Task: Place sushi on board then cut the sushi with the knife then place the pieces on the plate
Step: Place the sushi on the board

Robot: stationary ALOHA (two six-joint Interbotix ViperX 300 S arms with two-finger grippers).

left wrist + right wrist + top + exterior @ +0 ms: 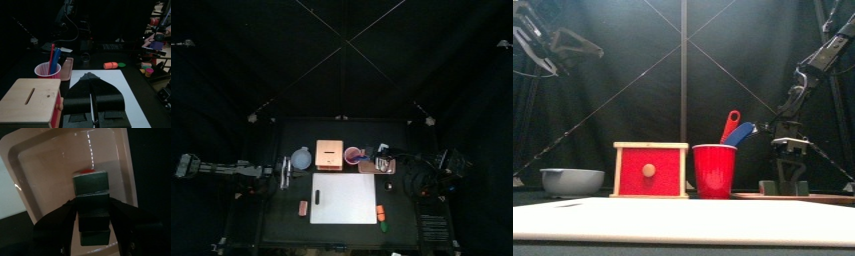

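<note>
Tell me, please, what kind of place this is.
Probably a robot test booth staged as a toy kitchen: black curtains enclose a small table, two black arms reach in, and a white cutting board, red cup of toy knives and toy sushi roll are laid out.

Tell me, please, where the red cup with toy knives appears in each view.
Top view: round red cup, right of the pale wooden box.
Front view: cup centre, box on its left.
Left wrist view: cup beside the box.
Right wrist view: not in it.
Landmark: the box.
</note>
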